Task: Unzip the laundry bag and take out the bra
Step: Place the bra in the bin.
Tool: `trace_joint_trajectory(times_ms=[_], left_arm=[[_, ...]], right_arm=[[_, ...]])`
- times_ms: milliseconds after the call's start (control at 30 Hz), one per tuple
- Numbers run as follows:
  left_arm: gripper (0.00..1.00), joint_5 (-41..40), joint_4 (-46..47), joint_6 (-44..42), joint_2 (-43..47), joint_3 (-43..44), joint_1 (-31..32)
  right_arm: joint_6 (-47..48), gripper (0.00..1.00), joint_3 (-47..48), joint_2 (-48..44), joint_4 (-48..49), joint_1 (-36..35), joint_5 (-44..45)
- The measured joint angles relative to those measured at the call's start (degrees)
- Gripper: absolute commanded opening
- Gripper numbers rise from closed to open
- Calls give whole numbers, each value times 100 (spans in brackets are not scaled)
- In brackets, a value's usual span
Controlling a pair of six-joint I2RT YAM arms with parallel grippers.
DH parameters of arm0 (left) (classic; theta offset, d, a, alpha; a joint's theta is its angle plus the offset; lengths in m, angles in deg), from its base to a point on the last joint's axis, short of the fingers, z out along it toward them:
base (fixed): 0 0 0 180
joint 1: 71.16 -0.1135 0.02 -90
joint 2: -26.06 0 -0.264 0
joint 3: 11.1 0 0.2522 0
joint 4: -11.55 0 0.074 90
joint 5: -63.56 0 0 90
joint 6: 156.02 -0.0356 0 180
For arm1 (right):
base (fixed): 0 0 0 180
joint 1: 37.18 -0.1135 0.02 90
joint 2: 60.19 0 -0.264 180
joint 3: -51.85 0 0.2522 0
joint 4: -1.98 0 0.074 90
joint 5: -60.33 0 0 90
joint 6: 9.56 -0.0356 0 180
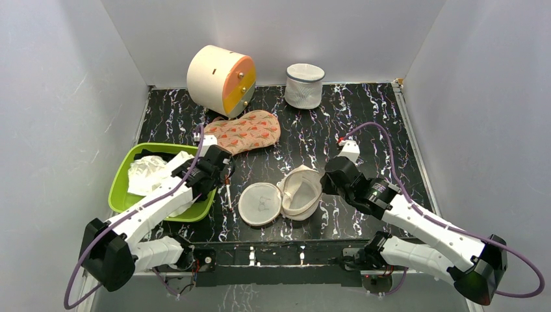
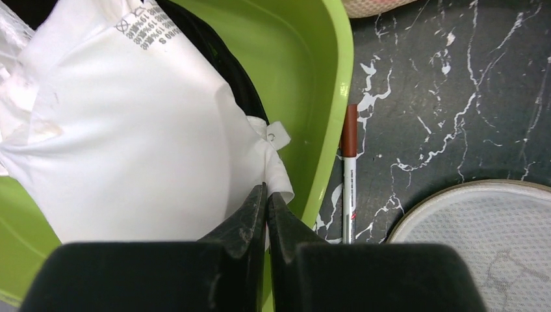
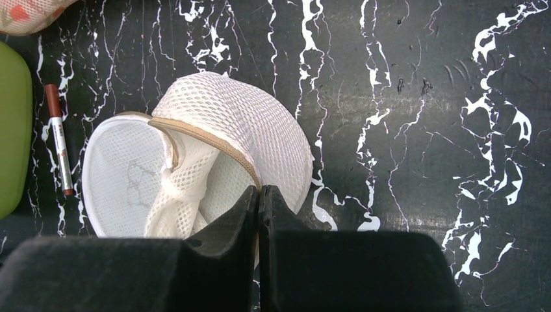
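While the round cream mesh laundry bag [image 1: 302, 192] lies unzipped on the dark marbled table [image 1: 364, 149], the soft white fabric bra [image 2: 130, 143] rests in the lime-green plastic tray [image 2: 325, 97]. The left gripper [image 2: 266, 194] holds its fingers pressed together at the bra's edge, perhaps nipping it. The right gripper [image 3: 260, 192], fingers likewise together, grips the bag's rim.

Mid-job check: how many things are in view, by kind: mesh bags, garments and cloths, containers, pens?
Mesh bags: 2 (laundry bag, cylindrical bag)
Garments and cloths: 3 (bra, black garment, orange cloth)
Containers: 2 (green tray, round box)
Pens: 1
Total: 8
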Motion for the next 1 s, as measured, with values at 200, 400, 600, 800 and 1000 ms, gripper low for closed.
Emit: trace_joint_trajectory(times_ms=[200,400,600,800,1000], left_arm=[[0,31,-98,345,-380,0,0],[14,46,-133,494,-286,0,0],[66,-50,-361,348,-57,144,0],[98,297,-299,116,522,514,0],[99,931,-52,-111,1025,802,0]], right_arm=[[-2,0,0,-39,2,0,9],[-2,0,0,-39,2,0,13],[-2,0,0,-39,2,0,28],[-4,0,0,-39,-17,0,35],[-31,0,0,-39,-160,0,184]])
